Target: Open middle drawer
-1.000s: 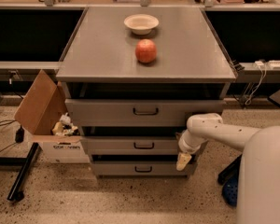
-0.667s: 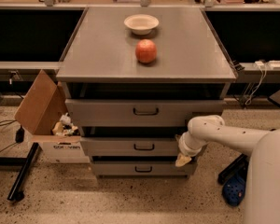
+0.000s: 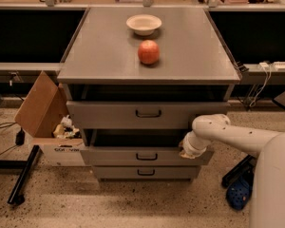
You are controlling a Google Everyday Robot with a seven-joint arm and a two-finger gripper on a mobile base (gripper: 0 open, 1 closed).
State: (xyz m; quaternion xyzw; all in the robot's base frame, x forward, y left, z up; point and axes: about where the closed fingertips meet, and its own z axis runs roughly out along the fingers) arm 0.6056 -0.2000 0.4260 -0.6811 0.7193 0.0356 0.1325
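The grey cabinet has three drawer fronts. The middle drawer, with a small dark loop handle, stands out a little from the cabinet, with a dark gap above it. My gripper is at the right end of that front, pressed against its top right corner. The white arm reaches in from the lower right. The top drawer and the bottom drawer sit above and below it.
A red apple and a white bowl rest on the cabinet top. An open cardboard box with scraps stands on the floor to the left. A black stand leg lies left, and blue shoes lie right.
The middle drawer front has slid out toward the camera, its handle now lower in view. My gripper has moved up slightly along the drawer's right end.
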